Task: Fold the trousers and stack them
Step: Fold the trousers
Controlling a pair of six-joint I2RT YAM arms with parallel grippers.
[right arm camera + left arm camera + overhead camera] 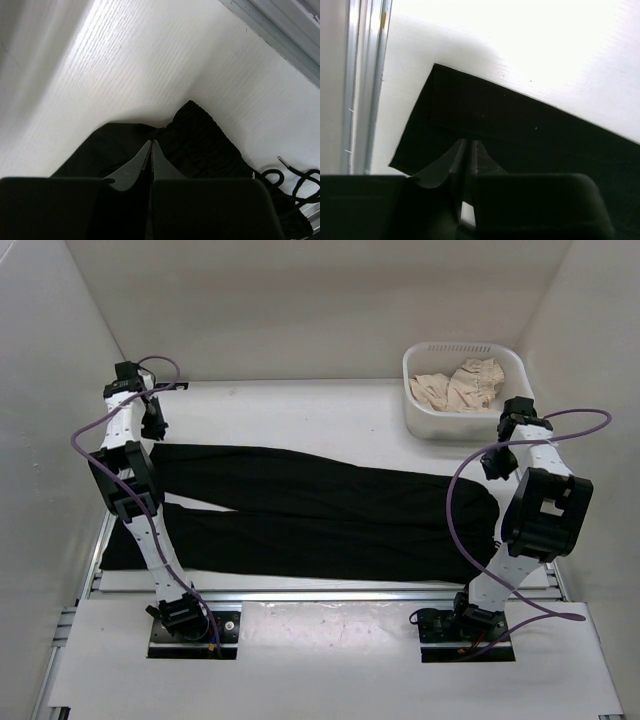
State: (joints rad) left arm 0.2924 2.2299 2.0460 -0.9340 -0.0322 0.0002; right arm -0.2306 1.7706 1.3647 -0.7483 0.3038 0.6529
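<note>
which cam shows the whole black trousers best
Top external: the trousers lie spread across the table, both legs and the waist end in view. The left wrist shows only one leg's cuff corner; the right wrist only the gathered waistband and drawstring.

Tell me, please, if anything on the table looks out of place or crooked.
The trousers lie flat, but the two legs are splayed: the near leg's hem reaches the table's left edge, well past the far leg's hem. The drawstring trails loose beside the waistband. Nothing looks damaged or spilled.
</note>
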